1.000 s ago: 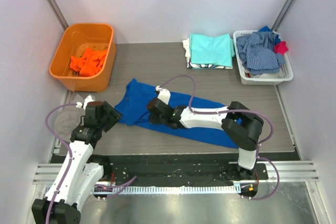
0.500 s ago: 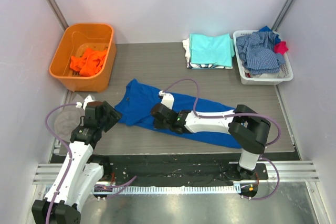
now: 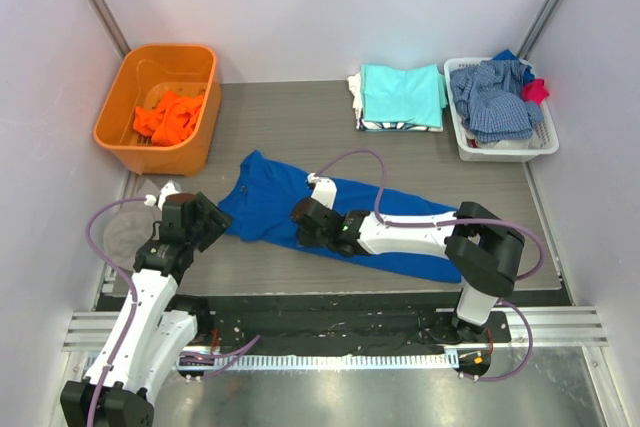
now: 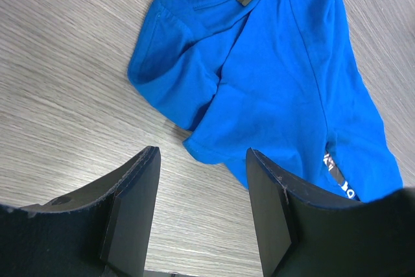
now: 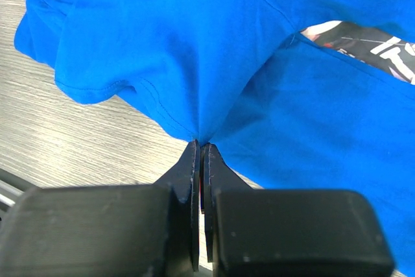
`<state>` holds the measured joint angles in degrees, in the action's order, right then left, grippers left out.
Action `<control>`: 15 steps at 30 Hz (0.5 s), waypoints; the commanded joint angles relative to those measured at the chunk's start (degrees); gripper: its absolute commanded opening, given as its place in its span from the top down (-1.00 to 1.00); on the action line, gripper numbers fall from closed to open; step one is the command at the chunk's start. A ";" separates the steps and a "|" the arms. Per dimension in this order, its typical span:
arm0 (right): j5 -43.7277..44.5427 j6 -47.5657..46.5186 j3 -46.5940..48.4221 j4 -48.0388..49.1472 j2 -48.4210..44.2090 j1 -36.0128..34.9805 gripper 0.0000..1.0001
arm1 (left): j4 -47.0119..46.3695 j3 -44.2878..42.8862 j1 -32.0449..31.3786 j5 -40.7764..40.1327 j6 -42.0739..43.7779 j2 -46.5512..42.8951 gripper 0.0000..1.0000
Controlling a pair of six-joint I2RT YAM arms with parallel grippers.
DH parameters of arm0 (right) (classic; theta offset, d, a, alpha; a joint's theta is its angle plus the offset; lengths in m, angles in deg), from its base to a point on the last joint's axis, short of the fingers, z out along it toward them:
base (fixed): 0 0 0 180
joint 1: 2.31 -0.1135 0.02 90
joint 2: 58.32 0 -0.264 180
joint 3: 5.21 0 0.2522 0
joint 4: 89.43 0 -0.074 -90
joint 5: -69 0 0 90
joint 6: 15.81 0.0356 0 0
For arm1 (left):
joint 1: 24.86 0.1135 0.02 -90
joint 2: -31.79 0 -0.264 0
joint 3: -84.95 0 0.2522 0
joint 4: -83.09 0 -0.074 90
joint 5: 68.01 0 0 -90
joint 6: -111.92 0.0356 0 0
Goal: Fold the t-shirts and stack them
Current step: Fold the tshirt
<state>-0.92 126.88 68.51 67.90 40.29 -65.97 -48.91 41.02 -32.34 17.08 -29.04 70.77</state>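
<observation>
While the royal blue cotton t-shirt (image 3: 258,197) lies slantwise on the grey wood-grain tabletop (image 3: 290,127), the top external view shows you its long axis running from the collar end at the left down to the hem by the right arm's base. That puts the collar end just beside your left tool (image 3: 207,219), the nearer one to it, and your right tool (image 3: 303,215) reaches across to the shirt's near long edge around its middle. A folded aqua t-shirt (image 3: 402,95) tops the stack at the back edge, a little right of centre, and a crumpled orange t-shirt (image 3: 168,117) sits in the orange plastic tub (image 3: 168,49) at the far left. From up there you cannot read either tool's jaws. The left wrist view settles one: the left tool (image 4: 202,160) is spread and holds nothing, above bare tabletop, with the nearest sleeve hem just past its fingertips and the shirt lying ahead and to the right, its collar label at the top. The right wrist view settles the other: the right tool (image 5: 200,148) is pressed together, pinching a small peak of blue fabric at the shirt's edge, with the dark-and-white print showing at upper right. I judge that your left tool must go forward and rightward to reach cloth.
</observation>
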 commanded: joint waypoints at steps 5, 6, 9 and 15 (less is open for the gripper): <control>2.25 0.40 -0.73 -0.14 -3.86 -0.41 0.98 | -0.14 -0.41 0.01 -0.10 -0.37 -0.57 -0.20; 2.42 0.40 -0.81 -0.32 -4.04 -0.50 0.98 | -0.14 -0.41 -0.07 -0.10 -0.46 -0.57 -0.20; 2.69 0.31 -1.08 -0.85 -4.65 -0.50 0.98 | 0.04 -0.33 0.02 -0.10 -0.46 -0.57 -0.20; 3.13 0.14 -1.95 -1.20 -5.44 -0.50 0.98 | 0.30 -0.15 0.02 -0.02 -0.63 -0.93 -0.19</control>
<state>-0.24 126.88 67.40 67.09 37.40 -65.97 -48.63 41.02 -32.34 17.08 -29.08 70.64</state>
